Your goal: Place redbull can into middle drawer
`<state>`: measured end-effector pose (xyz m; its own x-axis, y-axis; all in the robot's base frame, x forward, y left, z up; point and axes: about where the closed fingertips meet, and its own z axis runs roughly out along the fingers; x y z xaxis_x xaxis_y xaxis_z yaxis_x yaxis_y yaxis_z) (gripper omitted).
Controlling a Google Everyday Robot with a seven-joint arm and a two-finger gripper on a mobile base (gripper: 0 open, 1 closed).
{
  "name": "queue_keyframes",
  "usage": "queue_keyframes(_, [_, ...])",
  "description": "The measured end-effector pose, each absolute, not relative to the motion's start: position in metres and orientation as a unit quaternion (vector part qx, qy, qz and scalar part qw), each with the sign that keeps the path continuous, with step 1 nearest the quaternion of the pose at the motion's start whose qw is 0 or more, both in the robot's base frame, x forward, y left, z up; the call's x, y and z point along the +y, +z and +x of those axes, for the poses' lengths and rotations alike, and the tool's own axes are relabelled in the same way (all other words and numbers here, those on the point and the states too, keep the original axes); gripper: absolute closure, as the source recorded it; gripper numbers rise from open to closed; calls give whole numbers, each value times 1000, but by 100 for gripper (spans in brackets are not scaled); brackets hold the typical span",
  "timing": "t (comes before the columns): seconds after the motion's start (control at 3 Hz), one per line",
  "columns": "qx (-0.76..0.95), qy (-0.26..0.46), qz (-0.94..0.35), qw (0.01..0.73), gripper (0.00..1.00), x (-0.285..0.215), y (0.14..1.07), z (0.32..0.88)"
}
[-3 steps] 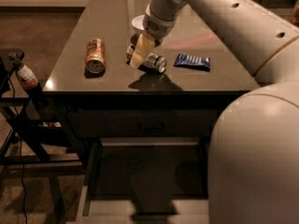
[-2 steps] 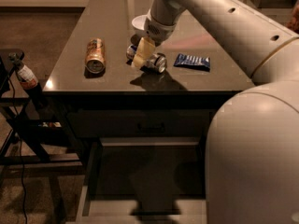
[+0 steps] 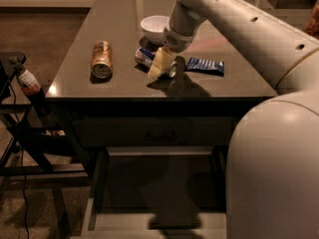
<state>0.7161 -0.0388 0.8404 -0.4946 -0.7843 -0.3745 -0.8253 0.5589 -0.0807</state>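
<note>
The redbull can (image 3: 143,57) lies on its side on the dark tabletop (image 3: 119,14), just in front of a white bowl; its blue and silver body shows at the left. My gripper (image 3: 159,66) is down over the middle of the can and hides part of it. The can rests on the table. The middle drawer (image 3: 99,188) stands pulled open below the table's front edge, with a dark flat bottom and a lighter grey rim.
A fatter orange-gold can (image 3: 101,59) lies to the left of the gripper. A flat blue snack packet (image 3: 205,65) lies to its right. The white bowl (image 3: 154,26) is behind. The upper drawer front (image 3: 162,133) is closed. A black stand with a bottle (image 3: 27,81) is at the left.
My gripper has sunk slightly lower and nearer over the redbull can. The can and the other things on the table have not moved.
</note>
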Motion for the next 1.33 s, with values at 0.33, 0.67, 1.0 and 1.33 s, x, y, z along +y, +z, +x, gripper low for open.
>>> queue_keyframes(0.33, [863,55,-466,187,19,-39,840,716])
queue_keyframes(0.67, [863,55,-466,187,43,-39,840,716])
queue_keyframes(1.0, [863,55,-466,187,64,-39,840,716])
queue_keyframes(1.33, [863,55,-466,187,89,-39,840,716])
